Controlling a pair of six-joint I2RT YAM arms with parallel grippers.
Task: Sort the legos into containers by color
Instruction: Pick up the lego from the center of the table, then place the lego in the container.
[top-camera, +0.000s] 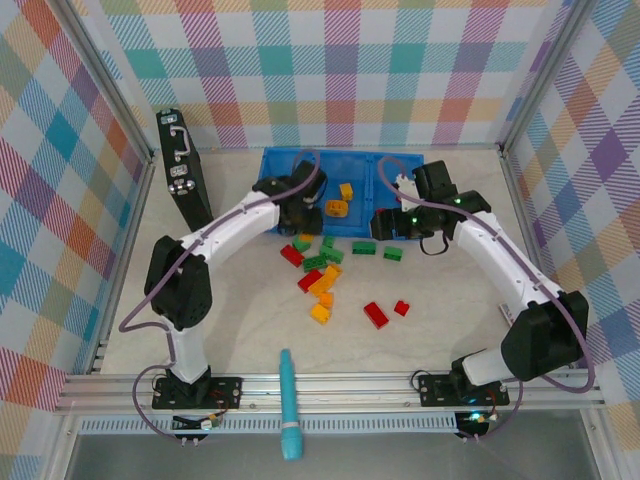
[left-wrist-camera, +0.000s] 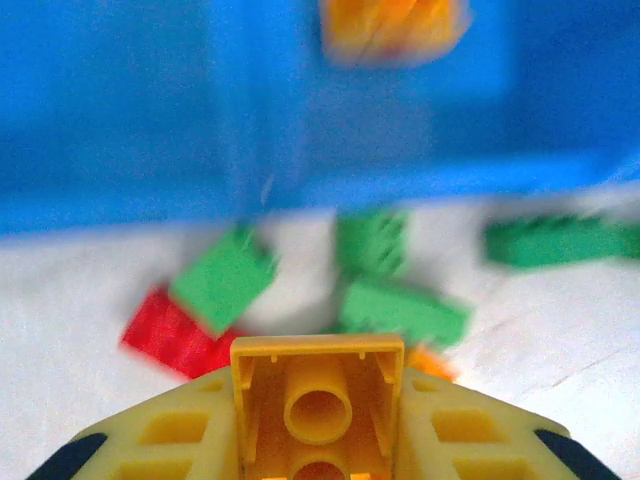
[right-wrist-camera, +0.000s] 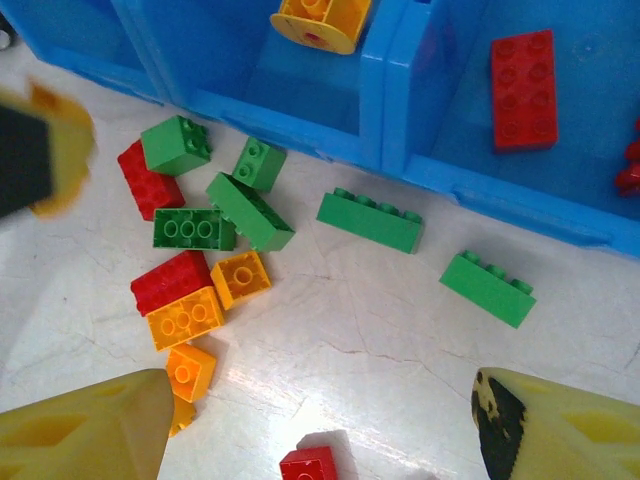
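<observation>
1. Jaws: left jaws clenched on a yellow brick (left-wrist-camera: 318, 400), its hollow underside facing the left wrist camera; right jaws released and spread wide, grasping nothing, above the desk (right-wrist-camera: 350, 330).
2. Loose legos (top-camera: 322, 282), red, green and orange, lie on the desk just in front of the blue tray (top-camera: 300, 160); its middle compartment holds yellow-orange pieces (right-wrist-camera: 312, 20), its right one a red brick (right-wrist-camera: 522, 88).
3. Step in hand, as judged: delivering the gripped yellow brick; the next move calls for lifting it over the tray's front wall, into the middle compartment, then letting go.
4. No brand, label or writing can be read; studs are too small or blurred.
</observation>
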